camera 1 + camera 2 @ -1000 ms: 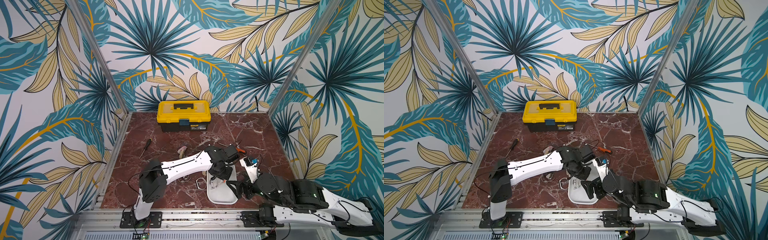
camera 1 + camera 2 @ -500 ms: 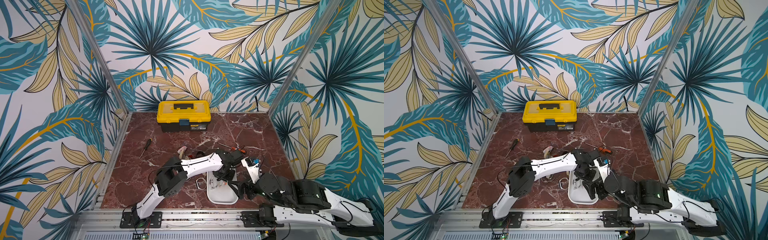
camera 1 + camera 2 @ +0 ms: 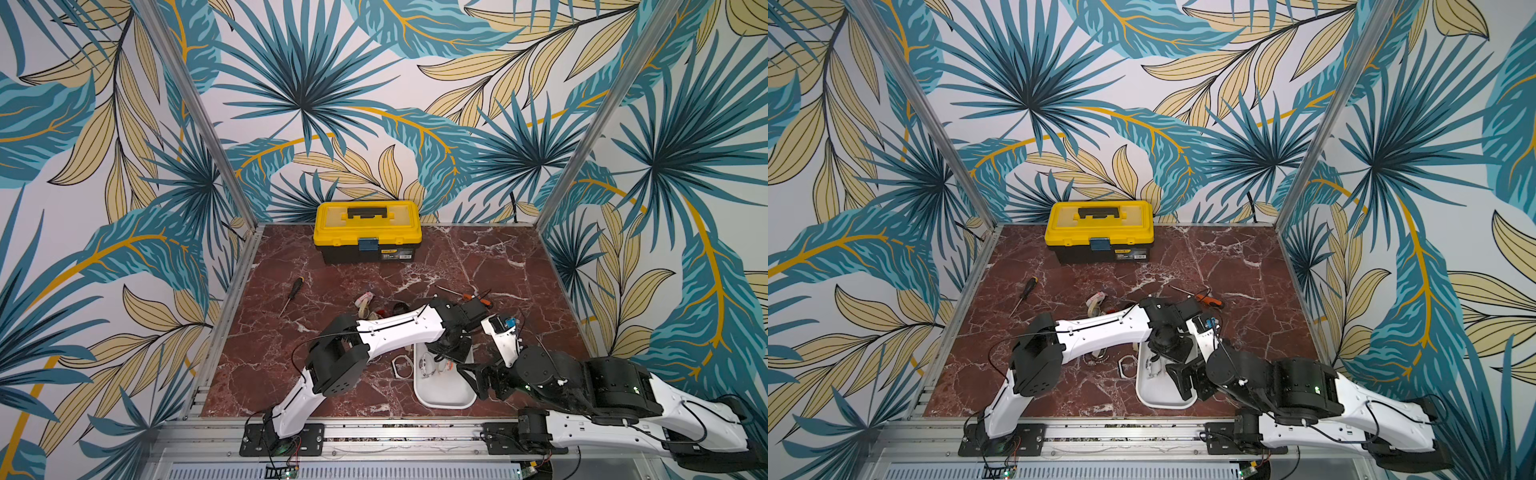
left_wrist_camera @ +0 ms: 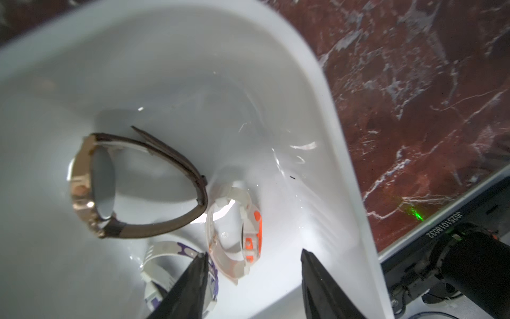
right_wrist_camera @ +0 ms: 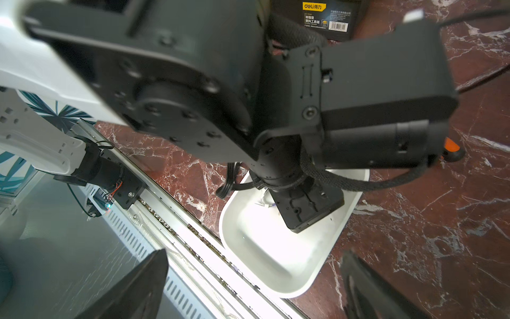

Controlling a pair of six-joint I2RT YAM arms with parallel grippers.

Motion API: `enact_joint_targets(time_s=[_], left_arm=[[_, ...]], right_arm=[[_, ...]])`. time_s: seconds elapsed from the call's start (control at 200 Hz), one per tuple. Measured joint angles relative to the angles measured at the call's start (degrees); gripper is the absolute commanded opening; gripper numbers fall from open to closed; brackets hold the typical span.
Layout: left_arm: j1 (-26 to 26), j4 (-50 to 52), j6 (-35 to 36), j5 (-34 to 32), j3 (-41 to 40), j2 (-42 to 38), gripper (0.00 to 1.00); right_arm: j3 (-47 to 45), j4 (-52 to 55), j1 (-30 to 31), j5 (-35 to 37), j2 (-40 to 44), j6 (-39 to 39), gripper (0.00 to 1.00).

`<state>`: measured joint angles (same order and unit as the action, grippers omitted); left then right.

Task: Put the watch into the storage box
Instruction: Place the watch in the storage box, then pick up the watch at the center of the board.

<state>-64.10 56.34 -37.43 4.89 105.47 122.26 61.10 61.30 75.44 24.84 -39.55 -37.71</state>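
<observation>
The storage box [image 3: 444, 397] [image 3: 1160, 395] is a shallow white bin near the table's front edge. In the left wrist view three watches lie on the storage box's [image 4: 345, 132] floor: a gold watch with a brown strap [image 4: 138, 187], a white and orange watch [image 4: 240, 234], and a white and purple watch [image 4: 171, 254]. My left gripper [image 4: 254, 256] [image 3: 451, 353] hangs over them, open, with nothing between its fingers; the white and orange watch lies just beyond its tips. My right gripper [image 5: 255, 252] [image 3: 478, 380] stands wide open and empty beside the box's right side.
A yellow-lidded black toolbox [image 3: 368, 230] stands at the back. A black-handled screwdriver [image 3: 293, 293] lies on the left, an orange-handled one [image 3: 469, 297] behind the left wrist. More watches [image 3: 365, 305] lie mid-table, and a white band [image 3: 401, 368] sits against the box's left side.
My left gripper has come down into the box and opened, and the gold watch now lies free on the box floor. The right arm has stayed put.
</observation>
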Motion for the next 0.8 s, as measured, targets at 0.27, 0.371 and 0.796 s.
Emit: enact_joint_targets(time_s=[0.27, 0.371, 0.796], left_arm=[[2.1, -1.0, -0.2, -2.8, -3.6, -10.5, 0.66], [5.0, -1.5, -0.3, -5.1, -9.0, -16.1, 0.75], [7.9, -1.6, 3.8, -17.7, -24.9, -57.6, 1.0]], right_arm=[[1.2, 2.1, 0.0, -0.9, -0.6, -0.2, 1.0], [1.2, 2.1, 0.0, -1.0, -0.6, -0.2, 1.0], [-1.0, -2.1, -0.1, 0.2, -8.0, -2.7, 0.99]])
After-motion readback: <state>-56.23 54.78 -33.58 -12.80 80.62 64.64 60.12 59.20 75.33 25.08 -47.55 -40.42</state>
